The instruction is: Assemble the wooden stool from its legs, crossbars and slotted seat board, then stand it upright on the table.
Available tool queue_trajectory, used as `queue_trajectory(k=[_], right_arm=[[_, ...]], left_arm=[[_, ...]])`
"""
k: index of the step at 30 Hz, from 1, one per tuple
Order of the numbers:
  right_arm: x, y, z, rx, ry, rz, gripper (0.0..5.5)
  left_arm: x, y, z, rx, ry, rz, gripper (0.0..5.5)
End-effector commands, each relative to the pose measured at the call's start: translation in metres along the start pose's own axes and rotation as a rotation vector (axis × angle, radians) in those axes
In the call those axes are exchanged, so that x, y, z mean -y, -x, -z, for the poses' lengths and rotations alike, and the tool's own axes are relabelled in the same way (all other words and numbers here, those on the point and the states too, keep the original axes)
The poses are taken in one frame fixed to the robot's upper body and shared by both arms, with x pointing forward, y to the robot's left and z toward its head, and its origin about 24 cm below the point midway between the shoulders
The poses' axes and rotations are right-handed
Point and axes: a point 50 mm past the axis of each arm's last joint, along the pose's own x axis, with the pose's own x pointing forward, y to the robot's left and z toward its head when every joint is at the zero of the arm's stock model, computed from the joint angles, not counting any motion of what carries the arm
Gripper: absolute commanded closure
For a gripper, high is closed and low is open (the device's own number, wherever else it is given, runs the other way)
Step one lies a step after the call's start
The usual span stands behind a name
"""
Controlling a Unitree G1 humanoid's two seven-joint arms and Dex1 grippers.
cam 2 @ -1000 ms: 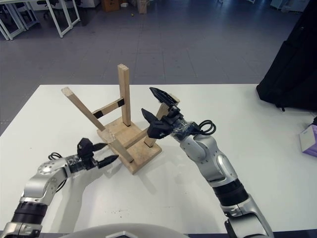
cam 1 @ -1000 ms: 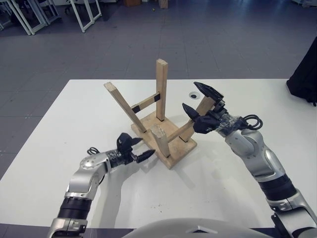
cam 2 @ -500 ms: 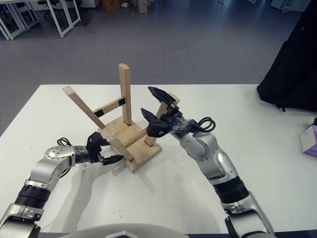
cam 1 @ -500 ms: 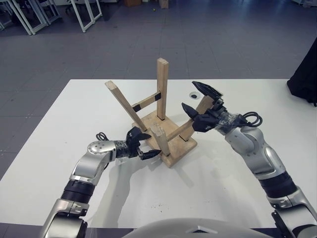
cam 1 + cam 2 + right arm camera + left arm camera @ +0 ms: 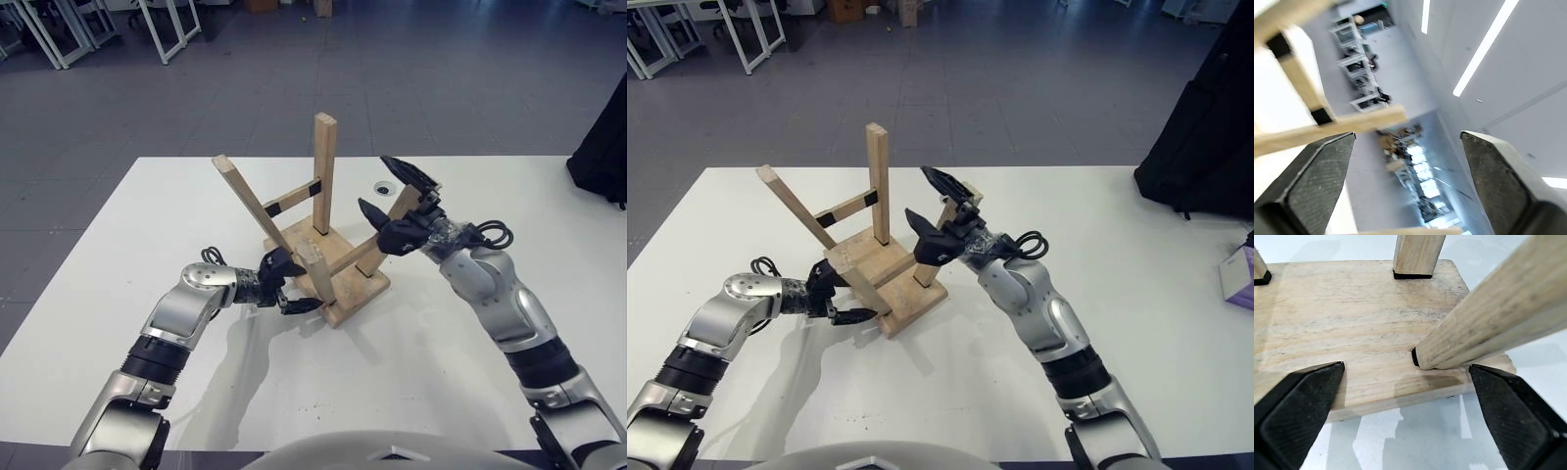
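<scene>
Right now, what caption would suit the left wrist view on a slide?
Open fingers of the left gripper frame the seat board edge, near a leg seated in its slot.

Black bag point(image 5: 1205, 117), purple box point(image 5: 1240, 276), distant desks point(image 5: 754, 29)

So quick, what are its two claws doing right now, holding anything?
Left gripper: open, at the edge of the seat board, gripping nothing.
Right gripper: open, by a stool leg, gripping nothing.

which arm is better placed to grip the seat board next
Left. The left gripper is open at the near edge of the seat board; the right gripper is open higher up, by a leg.
</scene>
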Motion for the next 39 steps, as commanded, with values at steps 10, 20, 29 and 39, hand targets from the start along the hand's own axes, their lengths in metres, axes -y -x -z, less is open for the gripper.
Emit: queue_trajectory(k=[10,20,29,39], right_arm=[[0.061,0.005,-0.01,0.084,0.097,0.357,1.51],[-0.086,0.041,0.008,-0.112,-0.087,-0.449,1.51],[-0.105,0.039,0.007,-0.134,-0.191,-0.587,1.51],[-0.031,0.013,-0.008,0.057,-0.134,-0.248,1.51]], left_arm=[[0.017,-0.003,0.057,-0.182,0.186,0.028,0.79],[0.015,-0.003,0.052,-0.189,0.152,0.039,0.79],[0.016,-0.004,0.054,-0.191,0.144,0.038,0.79],[0.014,-0.003,0.058,-0.187,0.144,0.01,0.79]])
